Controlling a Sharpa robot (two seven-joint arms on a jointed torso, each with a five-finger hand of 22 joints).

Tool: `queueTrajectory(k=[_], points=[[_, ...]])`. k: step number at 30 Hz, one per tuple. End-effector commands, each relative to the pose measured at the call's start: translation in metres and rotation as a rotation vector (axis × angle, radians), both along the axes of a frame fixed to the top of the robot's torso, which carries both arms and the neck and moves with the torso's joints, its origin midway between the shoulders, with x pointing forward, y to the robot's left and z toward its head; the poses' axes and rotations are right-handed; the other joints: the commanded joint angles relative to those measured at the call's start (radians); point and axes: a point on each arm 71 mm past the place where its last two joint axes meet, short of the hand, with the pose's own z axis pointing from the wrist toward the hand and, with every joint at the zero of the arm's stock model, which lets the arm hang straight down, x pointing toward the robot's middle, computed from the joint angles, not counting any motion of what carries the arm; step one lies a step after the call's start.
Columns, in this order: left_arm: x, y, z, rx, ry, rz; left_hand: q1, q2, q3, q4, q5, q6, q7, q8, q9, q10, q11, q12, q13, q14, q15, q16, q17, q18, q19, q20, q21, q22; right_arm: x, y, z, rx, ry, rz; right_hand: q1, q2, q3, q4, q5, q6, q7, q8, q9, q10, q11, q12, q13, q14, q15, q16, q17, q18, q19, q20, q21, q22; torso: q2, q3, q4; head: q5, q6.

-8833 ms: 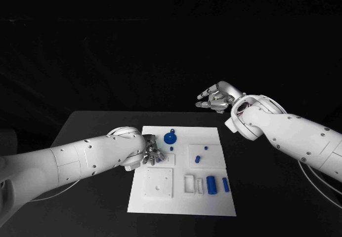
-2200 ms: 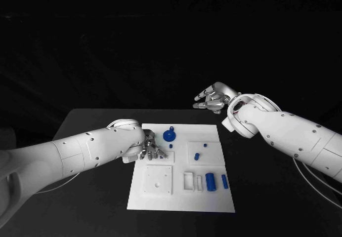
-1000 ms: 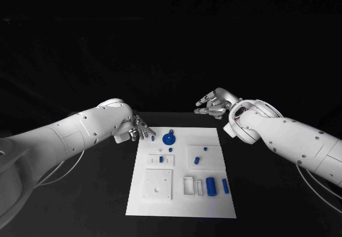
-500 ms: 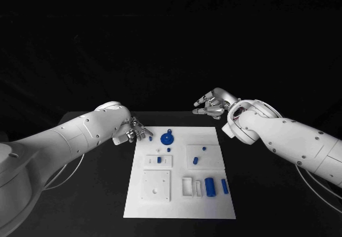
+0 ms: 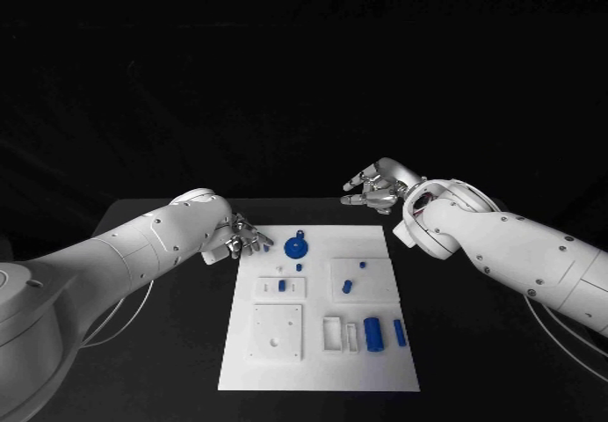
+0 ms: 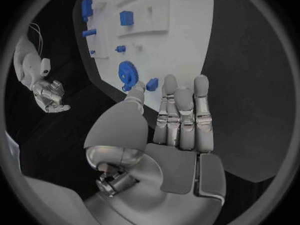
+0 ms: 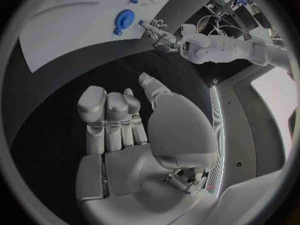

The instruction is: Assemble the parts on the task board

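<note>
Left hand: the left hand (image 5: 243,239) hangs with its fingers over the far left corner of the task board (image 5: 317,369). In the left wrist view the left hand (image 6: 178,120) has its fingers (image 6: 185,110) straight and side by side, thumb set apart, nothing between them; released, grasping nothing.
Right hand: the right hand (image 5: 375,189) is raised beyond the far right corner of the board, well apart from it. In the right wrist view the right hand (image 7: 134,130) shows an empty palm with fingers extended; released, grasping nothing.
Task board: a white plate lying flat mid-table, long side running away from the robot, between the two arms.
Gear: a blue gear (image 5: 297,245) lies near the far edge of the board, near the left hand; also seen at (image 6: 128,73) and (image 7: 125,19).
Small peg by gear: a small blue peg (image 5: 299,266) sits just nearer the robot than the gear.
Left block part: a blue piece (image 5: 283,285) stands in a raised white block at the board's left-middle.
Right block parts: a blue piece (image 5: 349,286) and a smaller one (image 5: 363,263) sit on the right-middle block.
Near parts: a thick blue cylinder (image 5: 372,332) and a thinner blue pin (image 5: 398,331) lie side by side, apart, at the near right.
Square plate: a white square plate (image 5: 277,332) with a small hole sits at the near left.
</note>
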Motion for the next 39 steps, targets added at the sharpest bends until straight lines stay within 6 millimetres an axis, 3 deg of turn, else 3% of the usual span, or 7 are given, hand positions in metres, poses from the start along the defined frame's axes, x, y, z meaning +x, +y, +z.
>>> queueTrajectory(k=[1,9,10,19,26,34,39], points=[[0.0006,-0.0036,0.0002,-0.041,-0.018,0.001,-0.004,-0.006,-0.001,0.006,-0.003,-0.01,0.001,-0.006,0.0,-0.004,0.006,-0.006,-0.001,-0.002,0.007,-0.007,0.001,0.017,0.002,0.005,-0.005,0.02,-0.0001,0.0008,0.001,0.001,-0.005,0.001,-0.004,0.003,-0.001,0.005,0.003,-0.008,0.001,-0.004,-0.001,-0.001,0.001,-0.001,-0.001,0.002,0.004,-0.002,0.001,0.014,0.03,0.006,0.0,0.115,0.001,-0.0001,0.0003,-0.001,0.0],[0.0006,-0.0067,0.0,-0.059,-0.012,-0.003,0.007,0.01,0.001,-0.002,0.005,-0.017,0.003,-0.006,-0.012,-0.004,0.008,-0.011,-0.005,-0.003,0.008,-0.007,0.001,0.018,0.002,0.006,-0.007,0.02,0.0,0.0013,0.0008,0.001,-0.003,0.001,-0.003,0.003,0.0,0.006,0.001,-0.008,0.001,-0.005,-0.001,-0.001,0.001,0.0,-0.001,0.003,0.004,-0.001,0.002,0.014,0.03,0.005,0.001,0.115,0.001,0.0002,-0.0003,0.0,0.0],[0.0005,-0.0073,-0.0001,-0.061,-0.01,-0.005,0.013,0.024,-0.006,-0.014,0.007,-0.016,0.004,-0.006,-0.023,-0.004,0.008,-0.014,-0.007,-0.003,0.008,-0.007,0.001,0.018,0.002,0.006,-0.008,0.02,0.0001,0.0015,0.0008,0.001,-0.003,0.001,-0.003,0.003,0.0,0.006,0.001,-0.008,0.001,-0.005,-0.001,-0.001,0.001,0.0,-0.001,0.003,0.004,-0.001,0.002,0.014,0.03,0.005,0.001,0.115,0.001,0.0004,-0.0005,0.0,0.0],[0.0014,-0.007,-0.0009,-0.066,0.009,-0.011,0.061,0.069,-0.006,-0.051,0.013,-0.009,0.001,-0.006,-0.044,-0.005,0.006,-0.022,-0.013,-0.004,0.007,-0.007,0.002,0.017,0.002,0.005,-0.008,0.02,0.0003,0.0032,0.0004,0.0,0.001,0.004,-0.003,0.003,0.0,0.006,0.001,-0.008,0.001,-0.005,-0.001,-0.001,0.001,0.0,-0.001,0.003,0.004,-0.001,0.002,0.014,0.03,0.005,0.001,0.115,0.002,0.001,-0.001,-0.001,0.003],[0.0011,-0.0074,-0.0021,-0.066,0.026,-0.018,0.101,0.095,0.002,-0.074,0.013,-0.003,-0.002,-0.006,-0.05,-0.005,0.004,-0.025,-0.015,-0.005,0.006,-0.007,0.003,0.016,0.0,0.004,-0.008,0.02,0.0005,0.0037,0.0005,0.0,0.002,0.005,-0.003,0.003,0.002,0.007,0.002,-0.006,0.001,-0.004,-0.001,-0.001,0.001,0.0,-0.001,0.003,0.004,-0.001,0.003,0.014,0.03,0.005,0.002,0.115,0.002,0.0002,0.0004,-0.004,0.0],[0.0009,-0.0073,-0.0028,-0.063,0.036,-0.019,0.142,0.125,0.019,-0.1,0.02,0.016,-0.012,-0.001,-0.034,-0.003,0.001,-0.028,-0.018,-0.004,0.003,-0.005,0.004,0.014,0.0,0.002,-0.005,0.021,0.0006,0.004,0.0006,0.0,0.002,0.006,-0.003,0.003,0.002,0.007,0.002,-0.006,0.001,-0.004,-0.001,-0.001,0.001,0.0,-0.001,0.003,0.004,-0.001,0.003,0.014,0.03,0.005,0.002,0.115,0.002,0.0001,0.0004,-0.004,-0.001],[0.0002,-0.0078,-0.0037,-0.06,0.049,-0.027,0.146,0.131,0.016,-0.117,0.024,0.024,-0.017,-0.002,-0.005,0.003,-0.001,-0.033,-0.022,-0.004,0.001,-0.003,0.007,0.012,-0.001,-0.001,-0.002,0.021,0.0006,0.004,0.0006,0.0,0.002,0.006,-0.003,0.003,0.002,0.007,0.002,-0.006,0.001,-0.004,-0.001,-0.001,0.001,0.0,-0.001,0.003,0.004,-0.001,0.003,0.014,0.03,0.005,0.002,0.115,0.002,0.0,0.0015,-0.003,-0.002]])
